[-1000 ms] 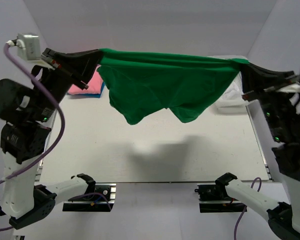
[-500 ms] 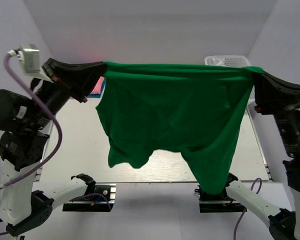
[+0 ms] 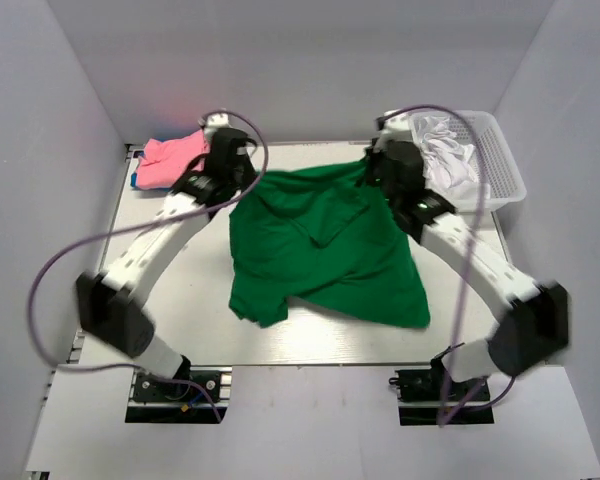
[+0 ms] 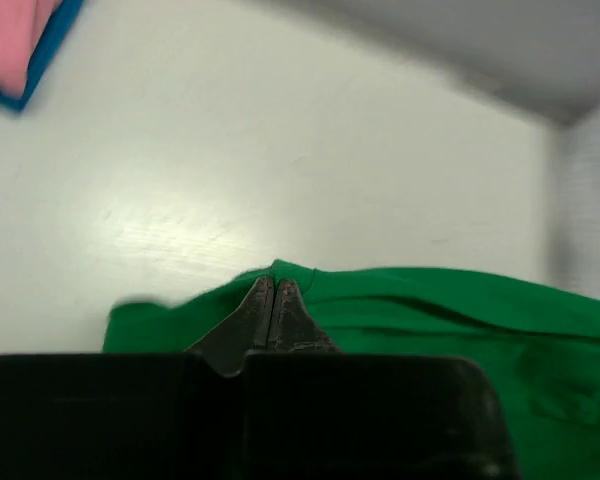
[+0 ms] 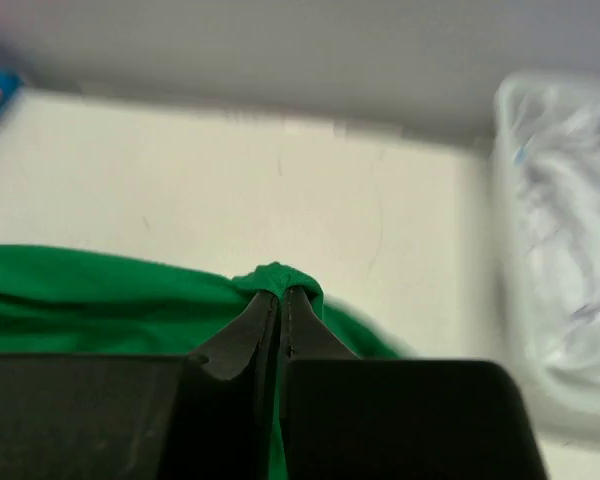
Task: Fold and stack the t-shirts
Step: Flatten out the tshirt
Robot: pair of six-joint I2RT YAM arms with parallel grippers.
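Plain bright green t-shirt (image 3: 325,250), pink t-shirt (image 3: 170,158) lay over a blue t-shirt (image 4: 50,45), mesh basket (image 3: 502,160) was white, white cloth (image 3: 448,150) inside, purple cables (image 3: 37,305), off-white table (image 3: 180,300).

Maybe four t-shirts (image 3: 320,250), one basket (image 3: 502,160)

Green t-shirt (image 3: 320,250) covers the middle of the table (image 3: 310,342); bare surface shows along the near edge and left side. Pink t-shirt (image 3: 170,160) blocks the far left corner, white basket (image 3: 506,168) the far right
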